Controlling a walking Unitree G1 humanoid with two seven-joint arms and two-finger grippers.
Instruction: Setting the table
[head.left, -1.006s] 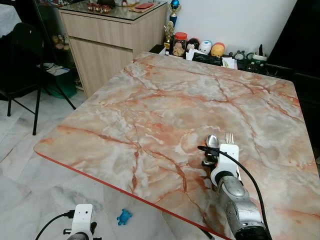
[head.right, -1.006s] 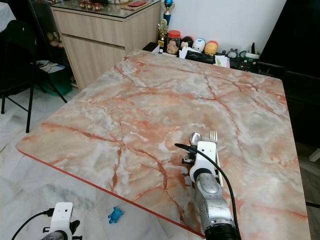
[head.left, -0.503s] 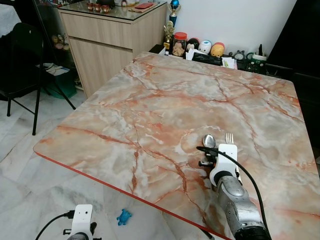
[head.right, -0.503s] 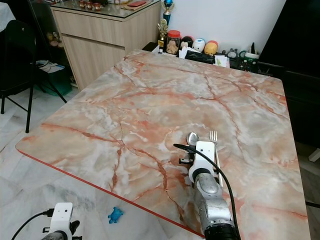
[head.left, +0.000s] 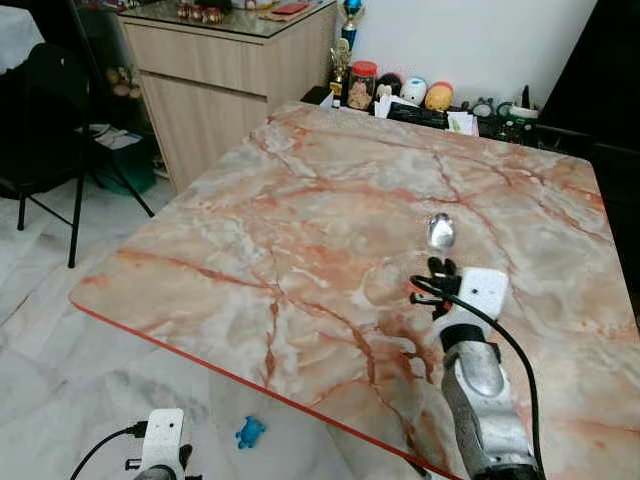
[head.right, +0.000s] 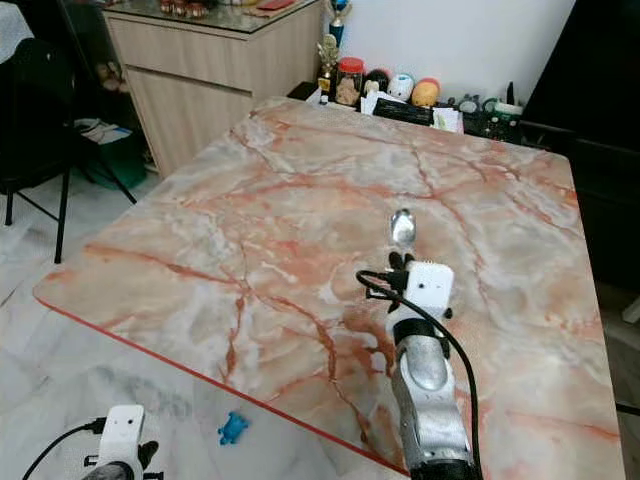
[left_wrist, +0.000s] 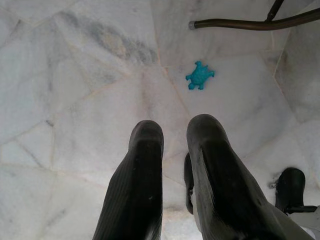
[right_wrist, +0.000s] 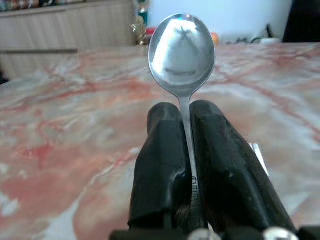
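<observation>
Spoon's up off the table, pinched by the handle w/ the bowl out front

The right gripper (right_wrist: 186, 150) has its two black fingers (right_wrist: 159, 160) clamped tight on the neck of the spoon (head.left: 439, 232), holding it above the marble table (head.left: 300, 220) on the robot's right half, towards the near side. My guess is that it's gripped low on the handle so the bowl stays free and can be laid flat at a place setting. The spoon itself is shiny steel w/ a round polished bowl, the room mirrored in it, and a thin stem w/ tiny lettering I can't read. The left gripper (left_wrist: 170, 145) hangs idle below table level over the white tiled floor (left_wrist: 75, 75), fingers a narrow gap apart w/ nothing in them, near a small blue turtle toy (left_wrist: 199, 75).
</observation>
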